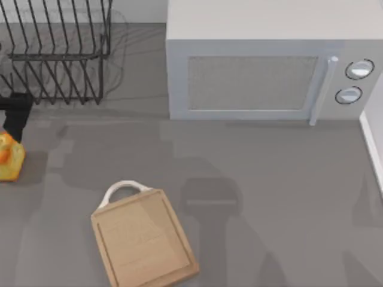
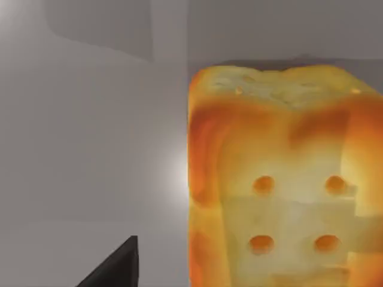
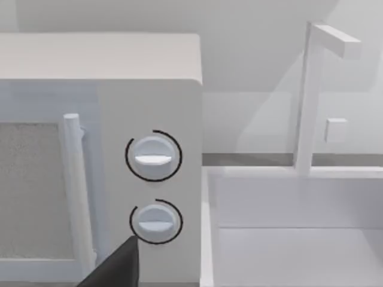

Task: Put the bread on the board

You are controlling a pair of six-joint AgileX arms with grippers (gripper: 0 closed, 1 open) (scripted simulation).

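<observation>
Top view: the bread [image 1: 8,160] sits at the table's far left edge, well apart from the board [image 1: 143,239], up and to the left of it.
Board: bare on its upper face, white loop handle pointing away toward the dish rack [image 1: 57,51]; the microwave [image 1: 269,66] stands beyond the board, to its right.
Left gripper [image 1: 15,113]: a dark shape touching or just above the bread, on the side away from the board; I cannot tell whether its fingers are apart or clamped.
Left wrist view: the bread [image 2: 281,179] looms very close, one dark fingertip [image 2: 116,266] beside it.
Right arm: parked, its camera facing the microwave dials [image 3: 154,156].
Progress: judged early; bread not yet on the board, so grasp, carry and placement remain.
</observation>
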